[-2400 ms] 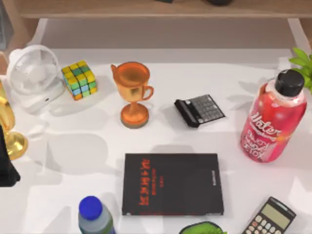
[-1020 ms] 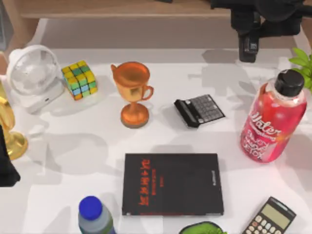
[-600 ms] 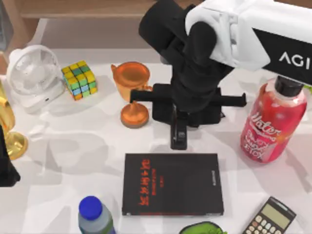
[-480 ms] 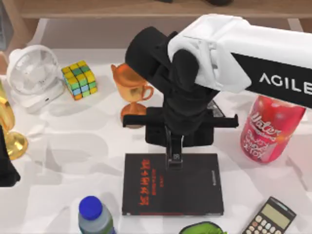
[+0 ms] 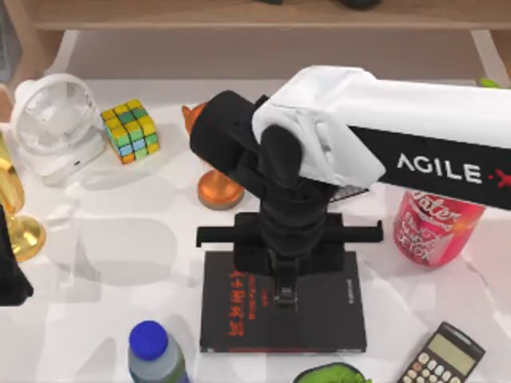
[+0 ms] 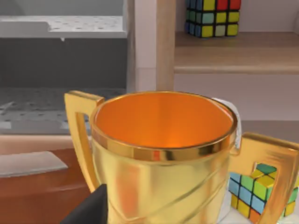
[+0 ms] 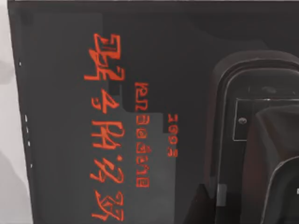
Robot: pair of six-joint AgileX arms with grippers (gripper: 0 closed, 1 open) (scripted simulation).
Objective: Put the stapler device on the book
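The black book [image 5: 319, 319] with red lettering lies flat at the table's front middle. My right gripper [image 5: 286, 299] hangs over the book's centre, and its white arm crosses in from the right. The right wrist view shows the book's cover [image 7: 70, 70] up close, with a dark rounded casing [image 7: 243, 140] in front of it. I cannot tell whether that casing is the stapler or part of the gripper. A dark gridded corner [image 5: 351, 192] peeks out from under the arm behind the book. My left gripper [image 5: 9, 279] is parked at the left edge beside a gold trophy [image 6: 163, 154].
A white fan [image 5: 52, 120] and a colour cube [image 5: 130, 130] stand at the back left, with an orange trophy [image 5: 217, 190] beside the arm. A red bottle [image 5: 435, 231] stands right of the book. Along the front are a blue-capped bottle [image 5: 152, 343] and a calculator [image 5: 443, 355].
My right arm came in from the back right, passed over the dark gridded device and moved forward, and its gripper is now over the book. The left arm has stayed still.
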